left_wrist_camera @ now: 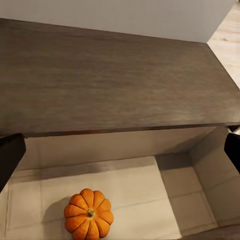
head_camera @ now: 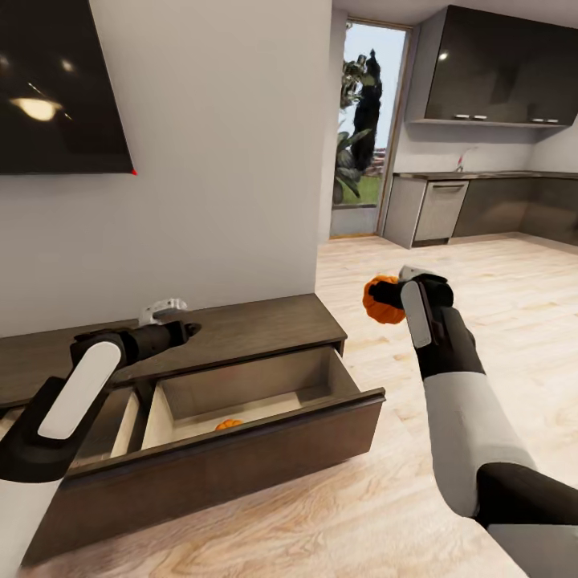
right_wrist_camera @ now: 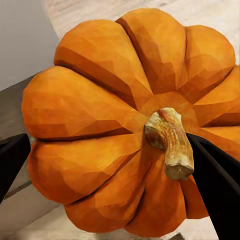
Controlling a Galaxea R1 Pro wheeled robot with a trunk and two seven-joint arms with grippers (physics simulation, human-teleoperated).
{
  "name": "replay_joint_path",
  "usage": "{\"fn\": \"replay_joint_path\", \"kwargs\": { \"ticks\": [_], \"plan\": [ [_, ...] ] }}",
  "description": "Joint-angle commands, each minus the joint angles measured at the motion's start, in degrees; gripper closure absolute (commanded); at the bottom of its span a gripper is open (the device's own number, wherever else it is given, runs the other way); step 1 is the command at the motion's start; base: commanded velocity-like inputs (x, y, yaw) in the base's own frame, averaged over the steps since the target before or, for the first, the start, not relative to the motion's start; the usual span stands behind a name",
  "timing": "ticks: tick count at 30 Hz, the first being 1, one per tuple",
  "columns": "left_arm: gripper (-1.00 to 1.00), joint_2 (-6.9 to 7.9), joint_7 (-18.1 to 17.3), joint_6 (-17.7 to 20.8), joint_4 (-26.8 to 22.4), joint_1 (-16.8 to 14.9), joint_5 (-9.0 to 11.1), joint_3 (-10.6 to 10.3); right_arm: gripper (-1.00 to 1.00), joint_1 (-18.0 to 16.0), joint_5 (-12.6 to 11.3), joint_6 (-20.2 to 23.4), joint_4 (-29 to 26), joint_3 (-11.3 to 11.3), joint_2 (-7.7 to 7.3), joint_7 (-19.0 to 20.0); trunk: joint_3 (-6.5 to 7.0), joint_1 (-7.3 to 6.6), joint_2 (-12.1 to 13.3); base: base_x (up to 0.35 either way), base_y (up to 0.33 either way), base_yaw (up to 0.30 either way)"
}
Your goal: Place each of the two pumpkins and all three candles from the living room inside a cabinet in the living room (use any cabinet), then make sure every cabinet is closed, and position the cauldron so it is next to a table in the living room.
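My right gripper is shut on a bright orange pumpkin, held in the air above the wooden floor to the right of the cabinet. Up close, that pumpkin sits stem outward between dark fingers. The long dark brown cabinet has a drawer pulled out, and a second pumpkin lies on its pale bottom. My left gripper hovers open over the cabinet top, above the drawer's back. Below it lies the pumpkin in the drawer, in front of the cabinet top.
A black TV hangs on the white wall above the cabinet. A neighbouring drawer on the left also stands partly open. Light wooden floor stretches right toward a kitchen with dark cupboards and a glass doorway.
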Motion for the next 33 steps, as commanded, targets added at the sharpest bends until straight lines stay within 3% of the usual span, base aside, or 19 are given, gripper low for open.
{"fn": "replay_joint_path", "kwargs": {
  "ticks": [1,4,7,8,10,15,33],
  "plan": [
    [-1.0,0.37,0.6,0.0,-0.1,-0.1,0.6,0.2,1.0,1.5,-0.2,1.2,-1.6,0.0,0.51,-0.5,-0.05,-0.02,0.0,0.0,0.0,0.0],
    [-1.0,0.6,0.6,0.0,-0.1,-0.1,0.6,0.6,1.0,5.7,-0.3,2.0,-6.7,0.1,1.05,-0.5,-0.05,-0.02,0.0,0.0,0.0,0.0],
    [-1.0,0.63,0.6,0.1,-0.1,-0.1,0.7,0.9,1.0,12.9,-0.3,2.3,-14.9,1.6,2.59,-0.5,-0.09,-0.02,0.0,0.0,0.0,0.063],
    [-1.0,0.67,0.7,0.1,-0.1,-0.1,0.7,1.0,1.0,15.9,-0.3,2.3,-17.0,5.2,3.19,-0.6,-0.13,-0.02,0.0,0.0,0.0,0.158],
    [-1.0,0.7,0.7,0.1,-0.1,-0.1,0.7,1.0,1.0,17.3,-0.2,2.4,-17.8,8.8,3.43,-0.7,-0.24,-0.02,0.0,0.0,0.0,0.174],
    [-1.0,0.83,0.7,0.2,-0.1,-0.1,0.7,1.3,1.0,18.5,-0.2,2.4,-18.3,11.4,3.6,-0.7,-0.56,-0.02,0.0,0.0,0.0,0.187],
    [-1.0,0.84,0.7,0.2,-0.1,-0.1,0.9,1.2,1.0,18.7,-0.1,2.4,-18.0,11.7,3.59,-0.8,-1.74,-0.02,0.0,0.0,0.0,0.191]
  ]
}}
